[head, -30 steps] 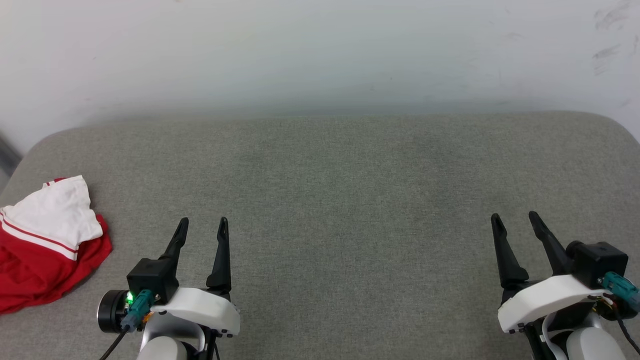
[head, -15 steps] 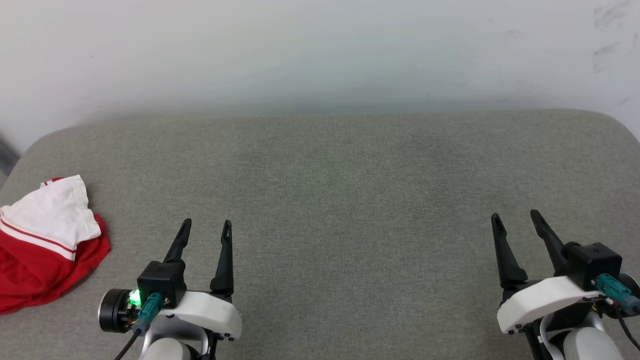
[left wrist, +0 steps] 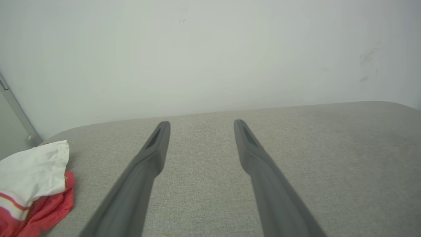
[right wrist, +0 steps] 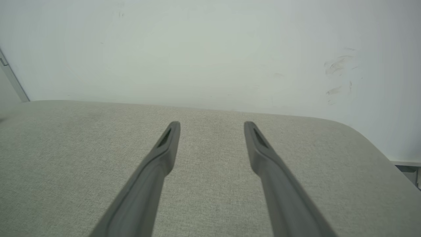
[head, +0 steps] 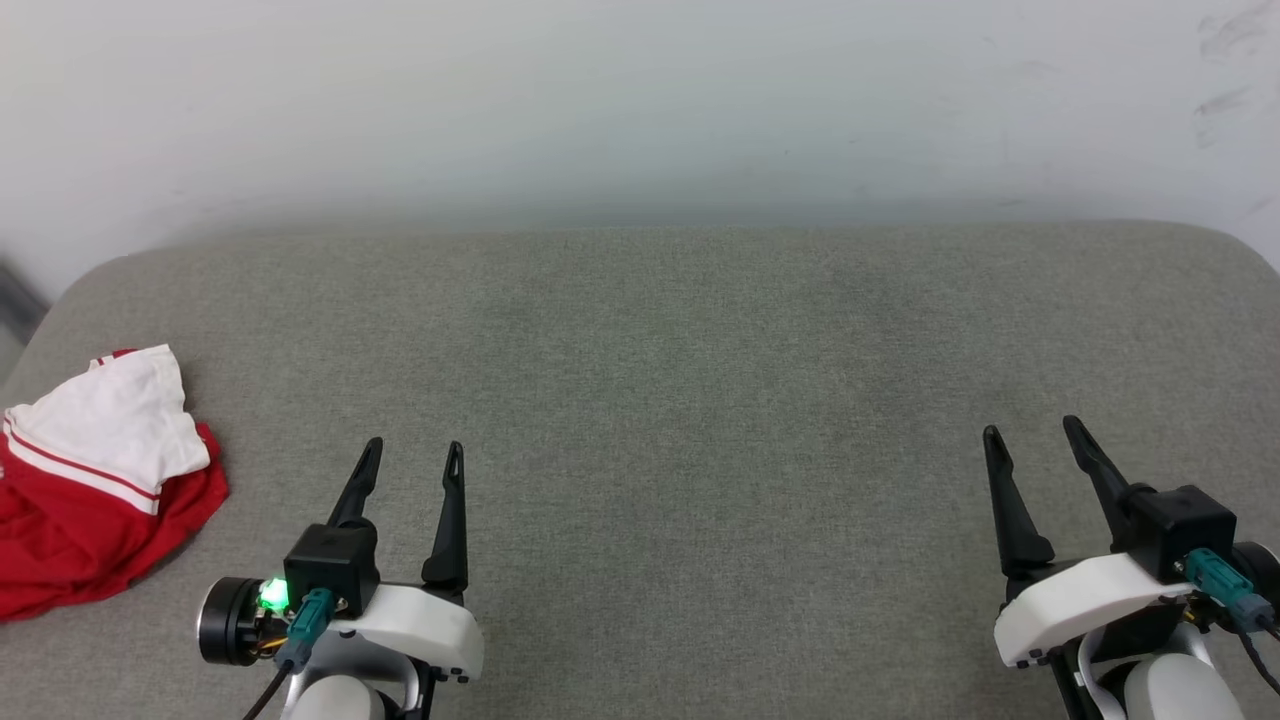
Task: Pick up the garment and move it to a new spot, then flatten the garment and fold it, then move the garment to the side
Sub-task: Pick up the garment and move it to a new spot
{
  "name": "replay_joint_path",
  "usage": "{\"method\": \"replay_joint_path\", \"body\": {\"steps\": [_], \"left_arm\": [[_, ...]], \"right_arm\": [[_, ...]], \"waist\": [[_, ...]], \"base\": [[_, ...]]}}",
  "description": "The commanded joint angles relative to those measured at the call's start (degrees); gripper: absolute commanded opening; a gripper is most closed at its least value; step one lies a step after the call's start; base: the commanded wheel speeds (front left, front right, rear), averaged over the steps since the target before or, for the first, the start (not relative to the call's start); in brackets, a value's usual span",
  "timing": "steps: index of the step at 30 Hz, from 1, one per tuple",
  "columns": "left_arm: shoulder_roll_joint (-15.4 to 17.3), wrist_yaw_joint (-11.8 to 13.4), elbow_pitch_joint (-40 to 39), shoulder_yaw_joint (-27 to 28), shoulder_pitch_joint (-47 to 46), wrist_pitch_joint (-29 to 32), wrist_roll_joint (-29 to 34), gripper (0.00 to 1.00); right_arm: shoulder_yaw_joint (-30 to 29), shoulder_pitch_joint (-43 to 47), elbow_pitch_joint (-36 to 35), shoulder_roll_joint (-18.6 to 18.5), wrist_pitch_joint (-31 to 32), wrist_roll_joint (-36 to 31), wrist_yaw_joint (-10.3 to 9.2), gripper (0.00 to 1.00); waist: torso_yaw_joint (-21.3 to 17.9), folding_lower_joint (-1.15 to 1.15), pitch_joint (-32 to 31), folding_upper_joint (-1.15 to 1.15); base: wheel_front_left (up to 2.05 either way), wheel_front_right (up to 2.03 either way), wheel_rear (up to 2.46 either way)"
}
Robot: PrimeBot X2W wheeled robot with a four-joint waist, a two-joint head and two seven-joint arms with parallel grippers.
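The garment (head: 85,490) lies crumpled at the far left of the grey padded surface (head: 680,380), red cloth with a white sleeve and red-and-white trim on top; the head view cuts off its left part. In the left wrist view the garment (left wrist: 29,184) sits at the lower left. My left gripper (head: 413,454) hovers to the right of it, apart from it, open with nothing between its fingers (left wrist: 154,148). My right gripper (head: 1032,432) stands far off at the lower right, open and empty, its fingers (right wrist: 167,141) over bare fabric.
A pale wall (head: 640,100) rises right behind the surface's back edge. The surface has rounded corners at back left and back right. A grey vertical strip (left wrist: 16,112) stands beside the wall at the left.
The left gripper stayed about where it was. The whole picture shifted a little, so the camera moved. The garment lies as before.
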Motion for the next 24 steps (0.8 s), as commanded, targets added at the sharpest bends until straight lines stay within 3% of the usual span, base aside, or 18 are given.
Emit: {"method": "replay_joint_path", "body": {"steps": [1,12,24], "left_arm": [[-0.30,-0.28,0.22,0.25,-0.40,-0.29,-0.11,1.00],[-0.78,-0.17,1.03,1.47,-0.49,-0.29,-0.75,1.00],[-0.94,0.32,-0.37,4.89,-0.48,-0.23,-0.90,1.00]], "right_arm": [[-0.14,-0.52,-0.19,0.22,-0.06,0.27,-0.02,1.00],[0.00,-0.05,-1.62,0.51,-0.08,0.35,-0.02,1.00],[4.69,0.21,-5.83,-0.37,1.42,0.66,-0.03,1.00]], "waist": [[0.25,0.00,-0.02,0.00],[5.01,0.00,0.08,0.00],[17.36,0.00,1.33,0.00]], "base": [[0.00,0.00,0.00],[0.00,0.00,0.00],[0.00,0.00,0.00]]}}
